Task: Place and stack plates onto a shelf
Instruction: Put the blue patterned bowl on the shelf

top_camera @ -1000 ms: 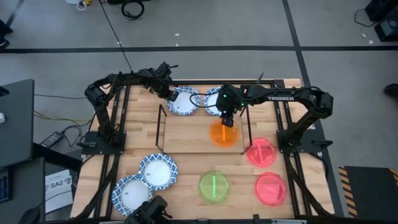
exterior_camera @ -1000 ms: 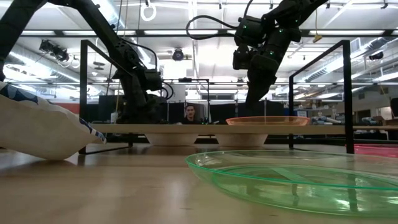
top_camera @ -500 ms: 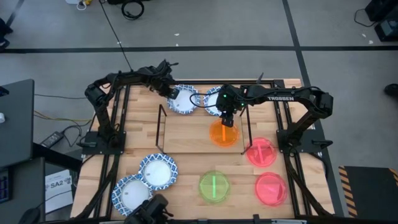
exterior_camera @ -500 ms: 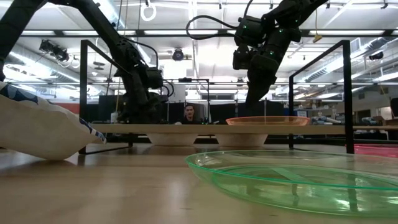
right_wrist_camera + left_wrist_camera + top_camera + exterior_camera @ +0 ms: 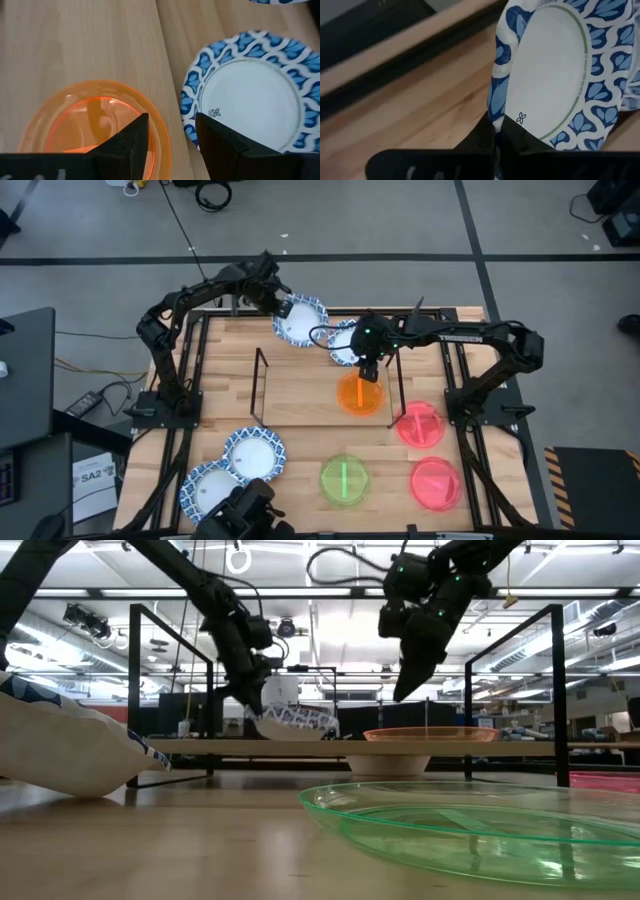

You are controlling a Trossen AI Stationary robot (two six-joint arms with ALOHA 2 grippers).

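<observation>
Right now I have the left gripper (image 5: pixel 277 304) clamped on the rim of a blue-rimmed plate (image 5: pixel 301 321), lifted clear of the table just beyond the shelf's (image 5: pixel 300 395) far long edge. In the left wrist view the fingers (image 5: pixel 492 142) pinch the patterned rim edge-on and the plate (image 5: pixel 555 85) hangs tilted. I judge it light and thin, like a paper plate: the rim looks a little wavy, so it may flex or sag in a one-sided pinch, and I'd keep the hold on the rim and move gently. I cannot see how deep the bite goes; the gripper body hides the contact.

Further right, a second blue-rimmed plate (image 5: pixel 343 343) lies flat at the shelf's far edge; I cannot tell whether it rests on the board or the table, since the right arm covers part of it. The right gripper (image 5: pixel 366 373) hovers with its fingers apart and empty over the far rim of the orange plate (image 5: pixel 360 395), which sits on the shelf's right portion. That one looks like stiff, glossy plastic, likely slippery at the rim.

The other plates lie on the table, some close to the shelf, some cut off at the frame.
</observation>
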